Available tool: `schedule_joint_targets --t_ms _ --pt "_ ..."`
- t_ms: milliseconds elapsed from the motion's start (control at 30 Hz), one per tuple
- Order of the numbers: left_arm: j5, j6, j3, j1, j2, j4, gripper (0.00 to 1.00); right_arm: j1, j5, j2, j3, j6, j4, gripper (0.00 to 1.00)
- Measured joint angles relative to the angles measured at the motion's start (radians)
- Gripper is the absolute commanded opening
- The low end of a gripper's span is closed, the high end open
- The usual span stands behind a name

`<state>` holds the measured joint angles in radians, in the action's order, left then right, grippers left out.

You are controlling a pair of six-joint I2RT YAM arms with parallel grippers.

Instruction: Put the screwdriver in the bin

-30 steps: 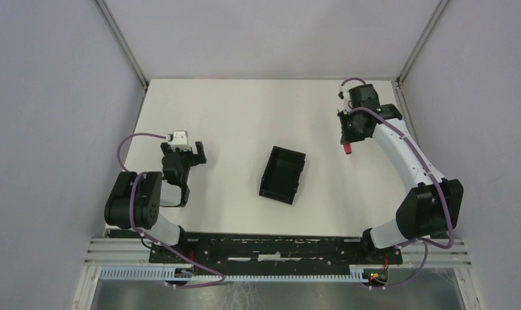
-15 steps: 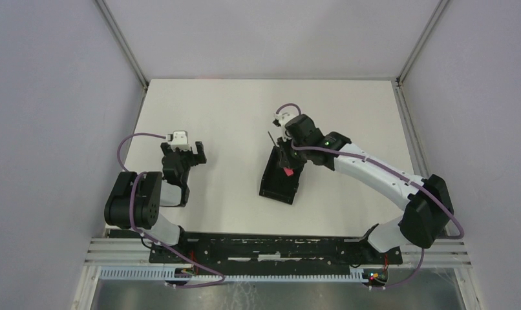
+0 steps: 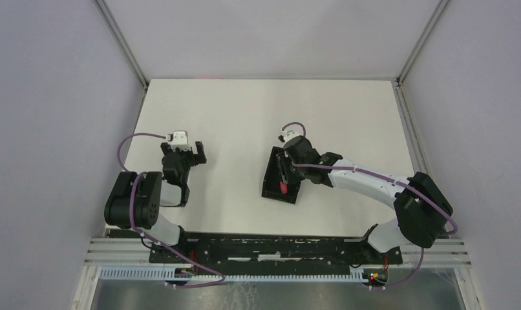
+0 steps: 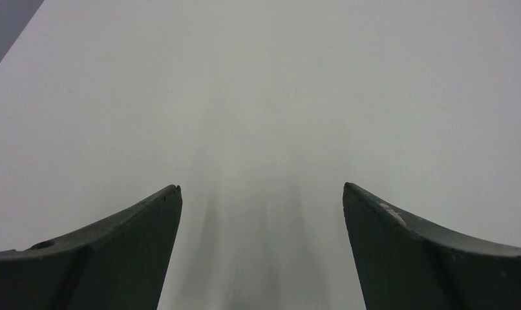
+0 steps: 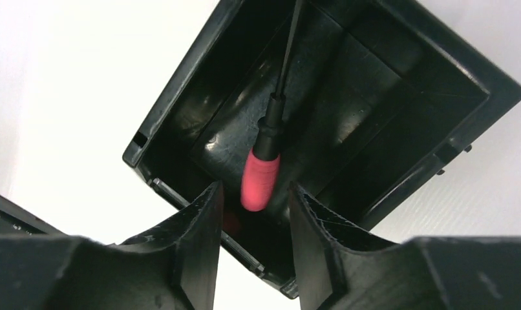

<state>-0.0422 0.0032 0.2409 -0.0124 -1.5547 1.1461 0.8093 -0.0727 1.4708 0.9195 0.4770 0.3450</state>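
Note:
The black bin (image 3: 269, 174) sits at the table's middle. The screwdriver (image 3: 282, 188) lies inside it, red handle toward the near end. In the right wrist view the red handle (image 5: 260, 177) and thin black shaft rest on the bin's floor, inside its walls (image 5: 174, 84). My right gripper (image 3: 286, 168) hovers over the bin, and its jaws (image 5: 253, 190) stand apart on either side of the handle's end without touching it. My left gripper (image 3: 192, 154) is open and empty over bare table at the left, as the left wrist view (image 4: 261, 187) shows.
The white table (image 3: 232, 116) is walled by grey panels on three sides. The arm bases and a metal rail (image 3: 271, 248) run along the near edge.
My right arm swung from the far right over to the bin with the screwdriver, lowered it in and let go. The left arm has not moved.

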Motion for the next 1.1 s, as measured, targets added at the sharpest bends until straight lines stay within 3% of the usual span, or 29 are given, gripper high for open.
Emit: schedule_joint_targets --t_ms 300,367,433,633,800,1100 --pt "0.0 0.0 0.0 0.0 0.0 0.0 1.0 0.0 -0.052 -0.025 0.043 0.003 -0.004 0.59" --pt "0.0 0.0 0.0 0.0 0.0 0.0 1.0 0.0 -0.062 -0.044 0.071 -0.008 0.002 0.73" --pt "0.0 0.0 0.0 0.0 0.0 0.0 1.0 0.0 -0.073 -0.065 0.1 -0.021 0.011 0.98" --pt "0.0 0.0 0.0 0.0 0.0 0.0 1.0 -0.023 -0.14 -0.141 0.154 -0.104 0.027 0.98" --pt "0.0 0.0 0.0 0.0 0.0 0.0 1.0 -0.153 -0.185 -0.24 0.121 -0.208 0.0 0.98" --pt "0.0 0.0 0.0 0.0 0.0 0.0 1.0 -0.368 -0.301 -0.454 -0.314 -0.387 -0.289 0.98"
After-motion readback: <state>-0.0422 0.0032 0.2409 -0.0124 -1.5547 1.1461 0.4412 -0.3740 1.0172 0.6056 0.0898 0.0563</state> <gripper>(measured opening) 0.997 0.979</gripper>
